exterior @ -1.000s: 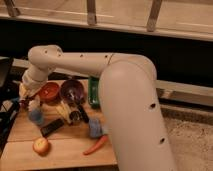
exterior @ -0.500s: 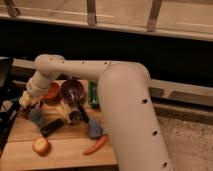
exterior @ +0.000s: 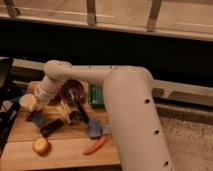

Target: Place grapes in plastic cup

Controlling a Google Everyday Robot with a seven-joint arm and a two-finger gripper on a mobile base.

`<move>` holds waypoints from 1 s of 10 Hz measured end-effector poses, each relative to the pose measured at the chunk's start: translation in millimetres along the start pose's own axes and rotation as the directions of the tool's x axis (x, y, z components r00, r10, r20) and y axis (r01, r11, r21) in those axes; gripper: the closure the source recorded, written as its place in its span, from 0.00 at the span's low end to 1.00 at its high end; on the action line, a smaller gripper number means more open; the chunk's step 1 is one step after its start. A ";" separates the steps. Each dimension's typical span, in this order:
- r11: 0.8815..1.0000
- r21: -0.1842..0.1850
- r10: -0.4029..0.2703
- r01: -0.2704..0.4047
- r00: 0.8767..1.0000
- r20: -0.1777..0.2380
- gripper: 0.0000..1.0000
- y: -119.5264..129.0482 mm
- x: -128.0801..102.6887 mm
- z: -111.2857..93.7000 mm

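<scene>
From my remote seat I see the arm (exterior: 125,95) reaching across the wooden table (exterior: 65,150) toward nine o'clock. The gripper (exterior: 36,102) is at the left edge of the table, its jaws closed, right beside a blue cup (exterior: 27,101); whether it holds something I cannot tell. I cannot find the grapes. An apple (exterior: 40,145) lies at seven o'clock, a carrot (exterior: 95,145) at six o'clock, and a dark bowl (exterior: 73,91) sits near the centre.
</scene>
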 end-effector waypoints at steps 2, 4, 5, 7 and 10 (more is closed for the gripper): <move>1.000 -0.009 0.013 -0.013 1.000 -0.009 1.00 -7.6 -1.5 4.0; 1.000 -0.018 0.013 -0.013 1.000 -0.016 0.99 -11.2 -3.2 6.6; 1.000 -0.024 0.010 -0.010 1.000 -0.021 0.93 -12.5 -4.4 7.3; 1.000 -0.031 0.002 -0.003 1.000 -0.031 0.75 -10.0 -6.0 9.5; 0.999 -0.036 -0.010 0.008 0.999 -0.040 0.44 -6.4 -8.1 10.6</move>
